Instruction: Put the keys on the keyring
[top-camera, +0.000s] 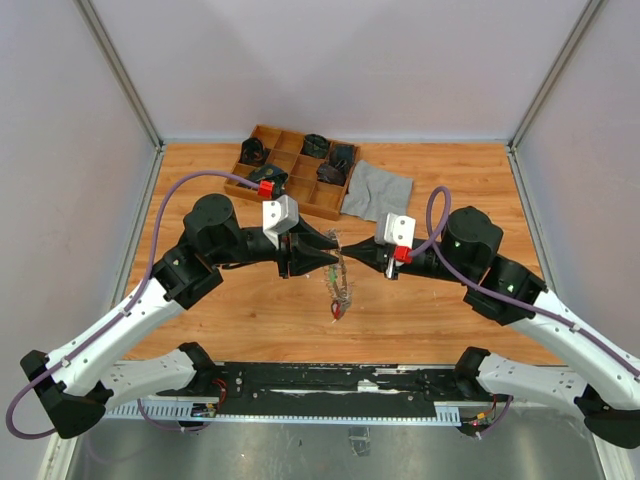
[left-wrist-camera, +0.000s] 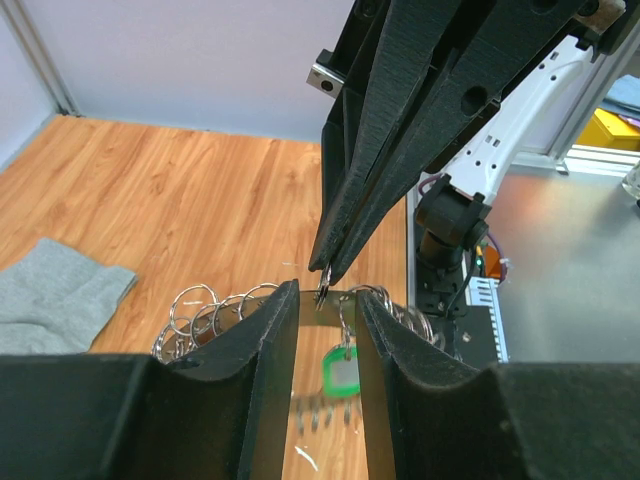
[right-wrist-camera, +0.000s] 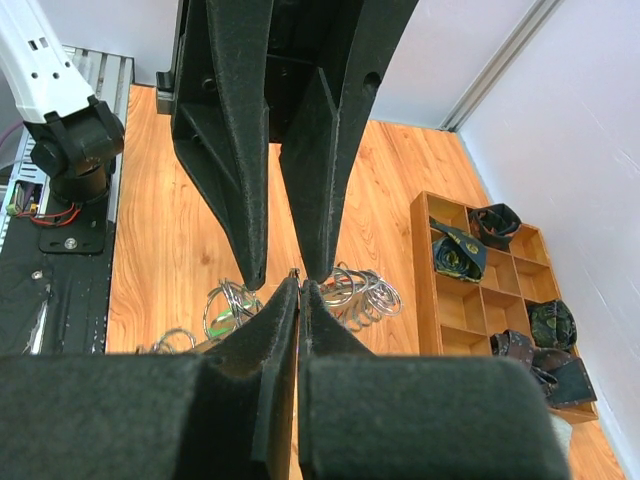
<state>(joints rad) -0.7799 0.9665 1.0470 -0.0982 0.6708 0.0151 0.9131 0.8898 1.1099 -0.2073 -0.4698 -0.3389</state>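
The keyring (top-camera: 340, 287), a bunch of silver wire rings and toothed metal keys, hangs down over the middle of the wooden table (top-camera: 230, 310) from the spot where the two grippers meet. Whether its lower end touches the wood cannot be told. A small red tag (top-camera: 336, 313) shows at that lower end. In the left wrist view a key with a green plastic tag (left-wrist-camera: 340, 372) dangles below the fingers, with loops of ring (left-wrist-camera: 200, 308) fanned out on both sides.

The right gripper (left-wrist-camera: 325, 272) has its black fingers pressed together, nipping a thin wire loop of the keyring at the very tip (the loop is small and hard to make out). The left gripper (left-wrist-camera: 326, 292) faces it tip to tip with its black fingers parted. They straddle the right gripper's tip, and nothing is seen clamped between them.

At the far side of the table stands a wooden compartment tray (top-camera: 300, 207) with dark items in several cells. A crumpled grey cloth (top-camera: 378, 190) lies just beside it on the right.
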